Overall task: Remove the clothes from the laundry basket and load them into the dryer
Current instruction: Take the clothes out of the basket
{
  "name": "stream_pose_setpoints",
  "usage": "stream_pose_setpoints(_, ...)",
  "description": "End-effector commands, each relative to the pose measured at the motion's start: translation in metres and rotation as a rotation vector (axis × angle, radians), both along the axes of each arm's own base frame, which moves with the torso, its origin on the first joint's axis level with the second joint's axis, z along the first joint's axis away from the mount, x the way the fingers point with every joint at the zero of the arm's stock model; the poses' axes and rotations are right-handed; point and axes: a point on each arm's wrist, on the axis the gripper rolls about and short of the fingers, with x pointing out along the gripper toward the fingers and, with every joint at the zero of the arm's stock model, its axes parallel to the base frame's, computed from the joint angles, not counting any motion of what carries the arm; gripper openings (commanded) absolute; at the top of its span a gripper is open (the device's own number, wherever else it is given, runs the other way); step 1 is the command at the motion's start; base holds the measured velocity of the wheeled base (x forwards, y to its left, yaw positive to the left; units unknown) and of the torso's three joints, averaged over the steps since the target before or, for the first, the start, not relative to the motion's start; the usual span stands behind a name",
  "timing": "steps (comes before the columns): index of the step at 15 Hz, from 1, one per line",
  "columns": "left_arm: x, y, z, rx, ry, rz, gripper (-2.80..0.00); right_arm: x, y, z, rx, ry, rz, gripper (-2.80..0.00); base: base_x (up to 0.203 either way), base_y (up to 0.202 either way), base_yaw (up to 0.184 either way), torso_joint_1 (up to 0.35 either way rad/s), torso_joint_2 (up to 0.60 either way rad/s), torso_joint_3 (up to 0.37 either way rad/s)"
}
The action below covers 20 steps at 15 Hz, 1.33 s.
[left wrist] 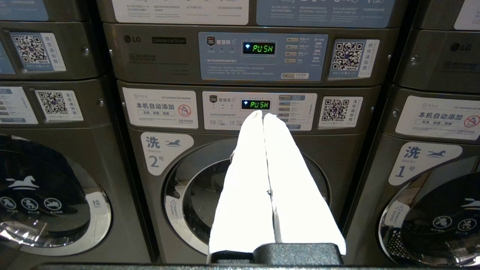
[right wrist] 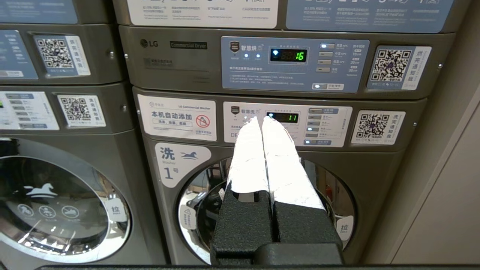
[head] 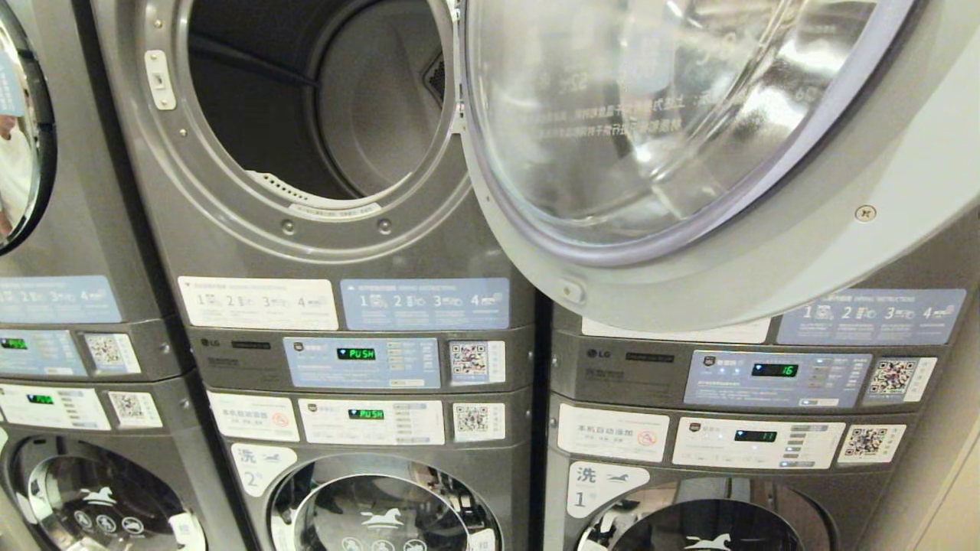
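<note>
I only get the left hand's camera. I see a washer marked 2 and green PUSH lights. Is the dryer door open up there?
Observer: Yes. In the head view the dryer door is swung wide open to the right.
Operator: Any clothes inside?
Observer: None show in the drum; the visible part looks bare.
Operator: What's the other hand doing?
Observer: The right gripper, jaws shut and empty, faces the washer marked 1.
Operator: Where's the basket?
Observer: No view shows it.

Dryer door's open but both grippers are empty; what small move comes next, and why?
Probably turn toward the laundry basket, which no view shows. The dryer drum looks empty with its door swung open, while the left gripper and right gripper are shut on nothing.
</note>
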Motion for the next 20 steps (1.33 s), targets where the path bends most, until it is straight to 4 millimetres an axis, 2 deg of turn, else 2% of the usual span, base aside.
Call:
stream_pose_setpoints(1,0.0000,0.0000,0.0000,0.000,0.000,0.000,-2.80,-0.0001,0.0000,-0.0001,-0.001,-0.001,0.000,-2.80,0.000,0.000,0.000,-0.084,0.18,0.089)
stream_pose_setpoints(11,0.0000,0.0000,-0.0002,0.000,0.001,0.000,-2.80,-0.0001,0.0000,-0.0001,0.002,-0.001,0.002,-2.80,0.000,0.000,0.000,-0.092,0.20,0.108)
stream_pose_setpoints(20,-0.0001,0.0000,0.0000,0.000,0.000,0.000,-2.80,-0.0001,0.0002,-0.0001,-0.016,-0.001,0.008,-2.80,0.000,0.000,0.000,-0.136,0.31,0.172)
